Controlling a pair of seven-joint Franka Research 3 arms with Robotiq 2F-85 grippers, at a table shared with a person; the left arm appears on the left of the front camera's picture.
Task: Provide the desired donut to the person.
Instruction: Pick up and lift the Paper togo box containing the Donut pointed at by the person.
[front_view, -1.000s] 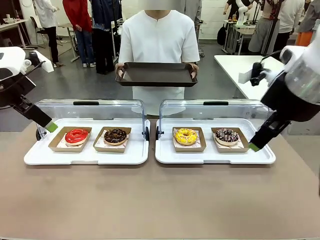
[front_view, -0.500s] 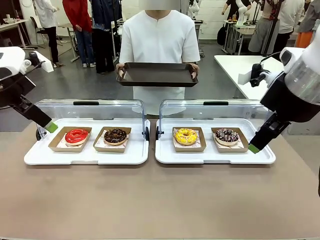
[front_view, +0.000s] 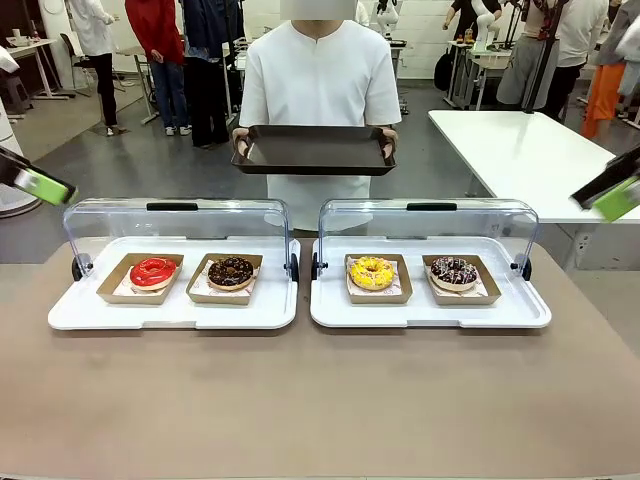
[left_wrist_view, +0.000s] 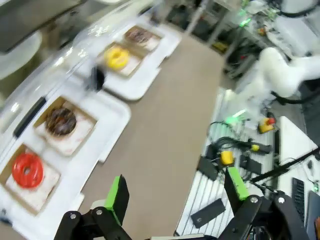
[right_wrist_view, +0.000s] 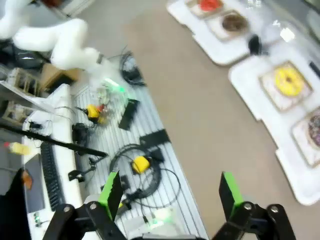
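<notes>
Four donuts sit in cardboard trays (front_view: 112, 286) on the surface (front_view: 320, 400): red donut (front_view: 152, 271) and chocolate donut (front_view: 231, 270) in the left white tray (front_view: 70, 315), yellow donut (front_view: 372, 271) and sprinkled donut (front_view: 454, 270) in the right white tray (front_view: 530, 318). The clear lids (front_view: 180, 220) are flipped up behind. At the far side the person (front_view: 318, 80) holds a dark tray (front_view: 313, 150) in both hands. There's no pointing, so I can't tell which donut is wanted. A wrong pick is the main risk. The left claw (left_wrist_view: 177, 189) and right claw (right_wrist_view: 169, 187) both gape wide, empty, high out at the sides. Other risks: a claw crushing icing on a bare-donut grab, snagging a raised lid going in, or a cardboard tray tipping mid-carry.
</notes>
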